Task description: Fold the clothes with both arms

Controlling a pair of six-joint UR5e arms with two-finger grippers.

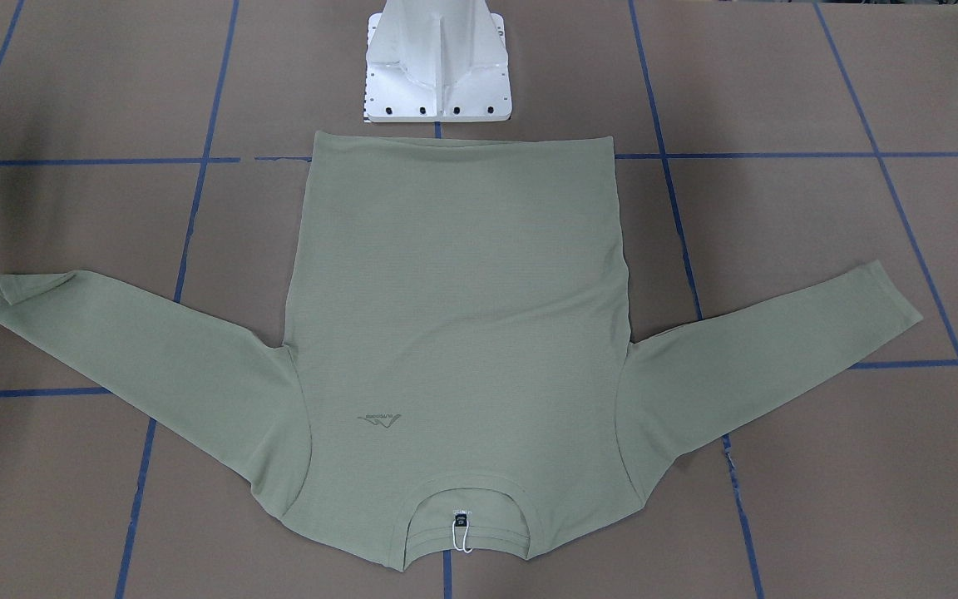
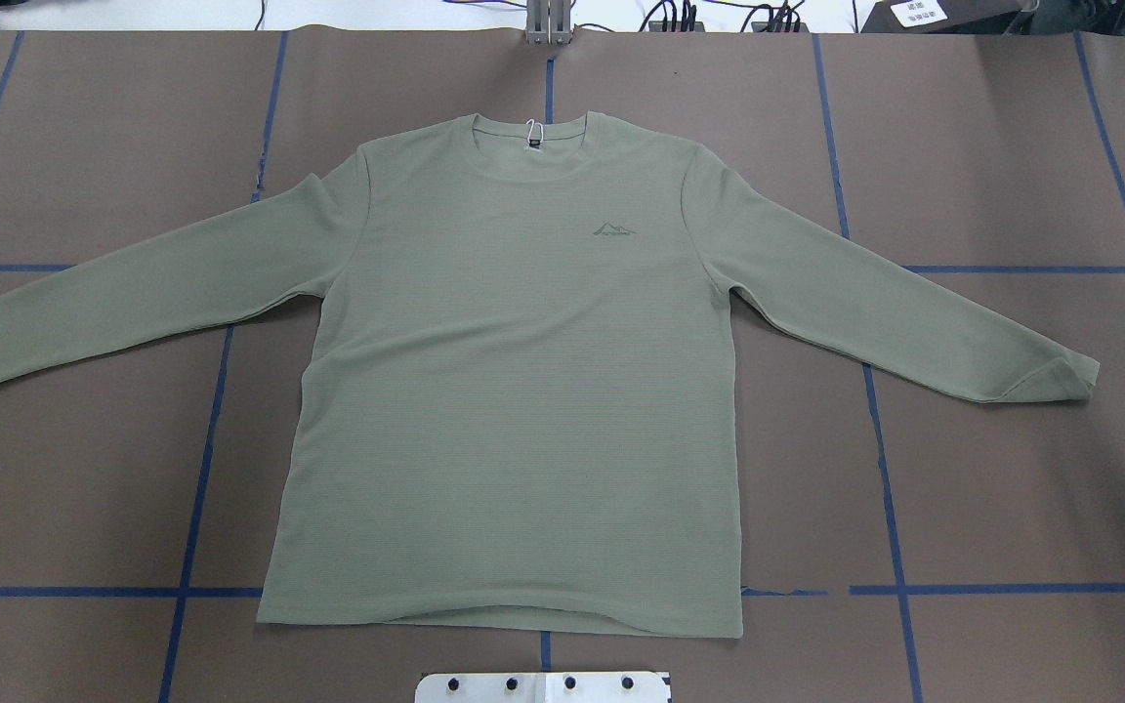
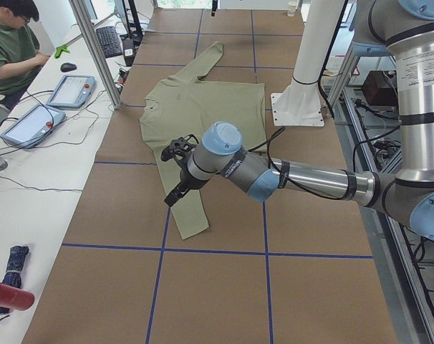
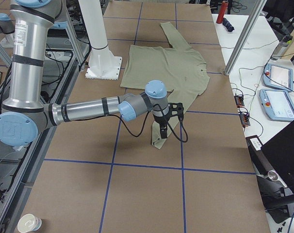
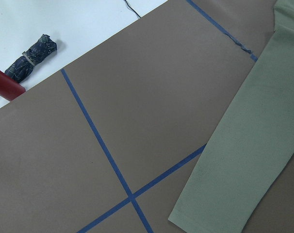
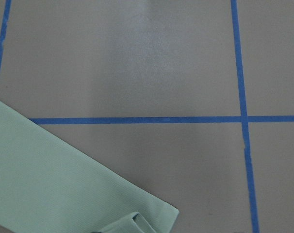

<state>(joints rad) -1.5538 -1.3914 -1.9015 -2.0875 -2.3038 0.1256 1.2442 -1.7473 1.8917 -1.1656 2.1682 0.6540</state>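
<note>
In the front-facing view, the shirt [image 1: 458,316] is seen spread flat on the brown table [image 1: 820,466], with its hem near the white pedestal [image 1: 437,75] and its collar far. In the side views, the left gripper [image 3: 172,198] and the right gripper [image 4: 162,135] are each held above a sleeve. Whether either claw is open or closed cannot be told.
</note>
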